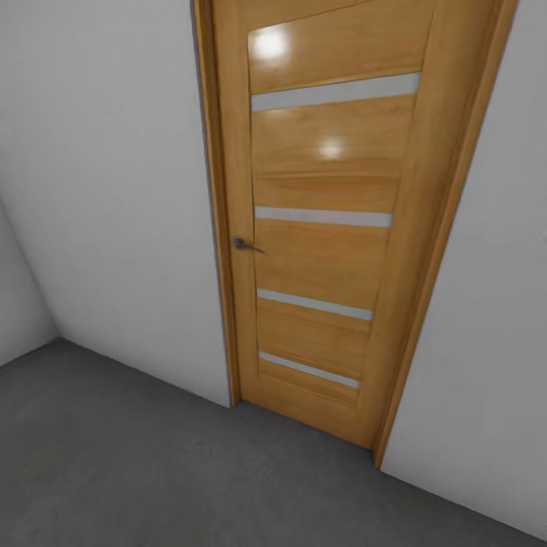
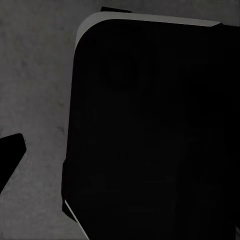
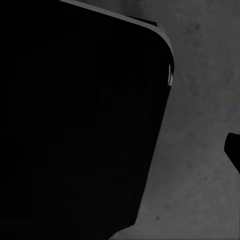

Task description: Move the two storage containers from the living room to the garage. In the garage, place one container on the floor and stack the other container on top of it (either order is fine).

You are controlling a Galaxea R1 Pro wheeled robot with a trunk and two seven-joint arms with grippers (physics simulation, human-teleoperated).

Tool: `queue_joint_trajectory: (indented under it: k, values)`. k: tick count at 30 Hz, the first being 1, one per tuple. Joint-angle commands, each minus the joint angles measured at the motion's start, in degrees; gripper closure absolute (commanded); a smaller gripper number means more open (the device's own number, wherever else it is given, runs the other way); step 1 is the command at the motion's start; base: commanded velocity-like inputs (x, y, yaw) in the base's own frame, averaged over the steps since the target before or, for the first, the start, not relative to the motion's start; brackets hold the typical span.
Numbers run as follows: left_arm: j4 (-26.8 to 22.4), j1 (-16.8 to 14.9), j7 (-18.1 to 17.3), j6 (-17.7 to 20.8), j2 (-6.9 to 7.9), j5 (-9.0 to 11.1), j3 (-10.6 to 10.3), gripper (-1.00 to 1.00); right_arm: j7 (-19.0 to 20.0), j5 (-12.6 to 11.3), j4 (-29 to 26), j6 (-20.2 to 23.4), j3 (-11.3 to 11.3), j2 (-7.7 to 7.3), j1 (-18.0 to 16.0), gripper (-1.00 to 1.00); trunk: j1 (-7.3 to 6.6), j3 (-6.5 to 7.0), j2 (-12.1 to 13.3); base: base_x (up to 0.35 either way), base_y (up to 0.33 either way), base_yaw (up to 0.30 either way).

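We face a closed wooden door (image 1: 327, 228), handle (image 1: 243, 244) at 9 o'clock, concrete floor (image 1: 152, 471) below. No storage containers here; we judge them stiff, light, best gripped by opposite walls. Claw states: cannot tell, dark robot body (image 2: 150, 130) blocks.

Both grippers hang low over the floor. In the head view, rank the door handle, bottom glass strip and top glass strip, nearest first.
1. Top glass strip, highest up.
2. Door handle, mid-height, left edge.
3. Bottom glass strip, low on the door.
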Motion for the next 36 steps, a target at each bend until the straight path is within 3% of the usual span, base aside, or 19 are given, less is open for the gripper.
queue_joint_trajectory:
  k: [1, 19, 36]
  values:
    - [0.0, 0.0, 0.0, -0.1, -0.01, 0.4, 0.2, -1.00, 0.0, 0.3, 0.0, -0.2, 0.0, -0.01, 0.0, -1.00, 0.03, -0.04, 0.0, 0.300, 0.221, -0.288]
    - [0.0, 0.0, 0.0, -0.5, -0.01, 0.4, 0.3, -1.00, 0.0, 0.3, 0.0, -0.3, 0.0, 0.05, 0.0, -1.00, 0.03, -0.04, 0.0, 0.297, 0.226, -0.281]
    - [-0.1, 0.0, 0.0, -0.8, 0.06, 0.3, 0.4, -1.00, 0.0, 0.5, 0.0, -0.3, 0.1, -0.02, 0.0, -1.00, 0.03, -0.04, 0.0, 0.236, 0.270, -0.027]
